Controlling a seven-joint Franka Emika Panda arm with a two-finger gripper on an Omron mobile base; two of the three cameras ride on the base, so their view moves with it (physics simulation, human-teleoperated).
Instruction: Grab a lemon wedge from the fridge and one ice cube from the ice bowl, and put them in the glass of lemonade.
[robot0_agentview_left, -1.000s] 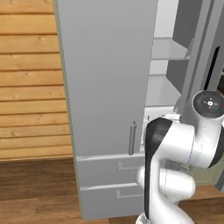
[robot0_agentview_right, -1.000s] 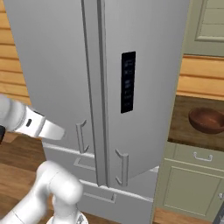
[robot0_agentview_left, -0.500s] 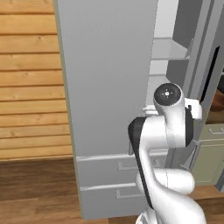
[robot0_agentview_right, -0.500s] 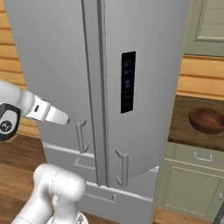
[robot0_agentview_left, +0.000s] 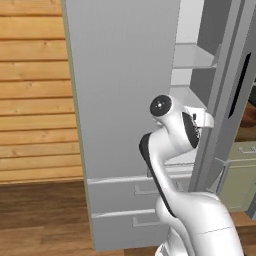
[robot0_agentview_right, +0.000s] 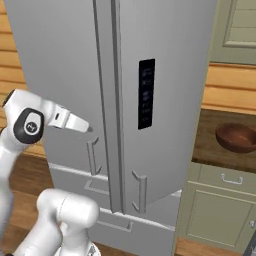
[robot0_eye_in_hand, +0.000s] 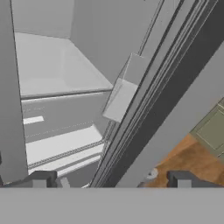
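In the left base view we face a wall of pale wood planks (robot0_agentview_left: 32, 100) above a dark wood floor (robot0_agentview_left: 40, 215); the light-grey fridge (robot0_agentview_left: 125, 100) stands ajar, bare shelves inside. In the right base view its black display strip (robot0_agentview_right: 146, 93) faces us, and the reddish-brown ice bowl (robot0_agentview_right: 236, 137) sits on the dark tabletop (robot0_agentview_right: 207, 145) to its right. In the hand view the gripper (robot0_eye_in_hand: 111, 180) points along the door's edge, jaws spread wide, holding nothing.

The tall light-grey French-door fridge (robot0_agentview_left: 125, 100) stands with its right door swung open, exposing pale interior shelves (robot0_agentview_left: 192, 57). Two lower drawers (robot0_agentview_left: 122, 192) sit closed. The white robot arm (robot0_agentview_left: 175, 150) rises before the opening. Horizontal wooden wall planks (robot0_agentview_left: 32, 90) lie left.
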